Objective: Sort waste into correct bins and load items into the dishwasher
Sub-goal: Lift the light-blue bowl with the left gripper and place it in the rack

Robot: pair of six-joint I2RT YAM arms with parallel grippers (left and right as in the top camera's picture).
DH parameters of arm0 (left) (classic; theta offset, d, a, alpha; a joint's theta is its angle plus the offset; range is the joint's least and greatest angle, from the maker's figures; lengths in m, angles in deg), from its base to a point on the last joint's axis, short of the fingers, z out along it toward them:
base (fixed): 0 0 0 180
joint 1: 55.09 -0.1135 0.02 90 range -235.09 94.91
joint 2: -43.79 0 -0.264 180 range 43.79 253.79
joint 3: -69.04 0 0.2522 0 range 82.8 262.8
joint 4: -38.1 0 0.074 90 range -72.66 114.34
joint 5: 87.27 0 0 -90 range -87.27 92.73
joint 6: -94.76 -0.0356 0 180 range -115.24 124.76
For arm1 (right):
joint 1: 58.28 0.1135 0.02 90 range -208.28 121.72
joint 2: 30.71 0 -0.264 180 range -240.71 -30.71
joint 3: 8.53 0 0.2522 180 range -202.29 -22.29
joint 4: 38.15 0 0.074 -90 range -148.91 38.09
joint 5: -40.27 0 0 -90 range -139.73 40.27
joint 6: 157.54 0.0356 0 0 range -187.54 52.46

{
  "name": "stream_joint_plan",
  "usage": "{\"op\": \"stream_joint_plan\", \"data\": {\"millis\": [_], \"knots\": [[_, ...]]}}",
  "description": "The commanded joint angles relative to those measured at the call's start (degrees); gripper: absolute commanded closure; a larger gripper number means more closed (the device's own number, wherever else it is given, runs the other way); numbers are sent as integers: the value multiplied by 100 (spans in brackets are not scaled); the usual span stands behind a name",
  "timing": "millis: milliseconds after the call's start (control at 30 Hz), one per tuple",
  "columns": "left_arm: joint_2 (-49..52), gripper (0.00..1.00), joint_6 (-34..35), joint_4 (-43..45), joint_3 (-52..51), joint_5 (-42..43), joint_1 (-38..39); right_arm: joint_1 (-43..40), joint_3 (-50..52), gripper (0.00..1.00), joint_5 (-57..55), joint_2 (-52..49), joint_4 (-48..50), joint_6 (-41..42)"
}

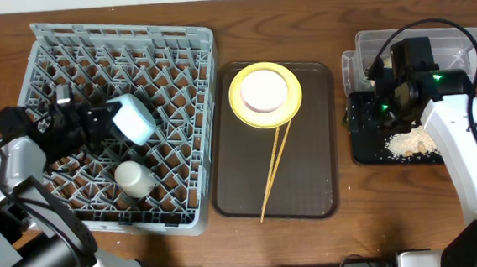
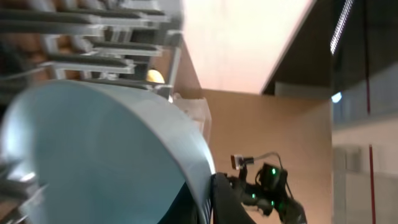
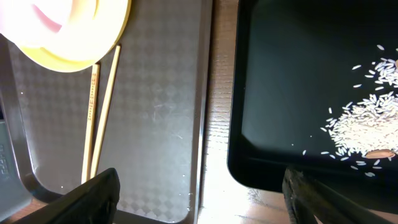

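My left gripper is shut on the rim of the light blue bowl and holds it tilted over the grey dish rack. The bowl fills the lower left of the left wrist view. A white cup lies in the rack. The yellow plate and the chopsticks rest on the brown serving tray. My right gripper is open and empty, above the gap between the brown tray and the black tray. Beige food scraps lie in the black tray. No wrapper or tissue is in view.
The clear tub stands behind the black tray at the far right, partly hidden by my right arm. In the right wrist view the plate and chopsticks lie at the left and the scraps at the right.
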Motion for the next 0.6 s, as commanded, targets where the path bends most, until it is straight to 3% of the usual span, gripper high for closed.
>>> {"op": "stream_joint_plan", "data": {"millis": [0,233,467,567], "knots": [[118,94,-144,-186,72,-1213,-177,-76,-52,18,-11,111,-15,-44],[94,48,-146,-297,72,-1226,-264,-76,-52,18,-11,111,-17,-44],[-286,46,-146,-420,74,-1239,-262,-76,-52,18,-11,111,-15,-44],[-710,47,-142,-428,74,-1672,-258,-76,-52,18,-11,111,-17,-46]]}}
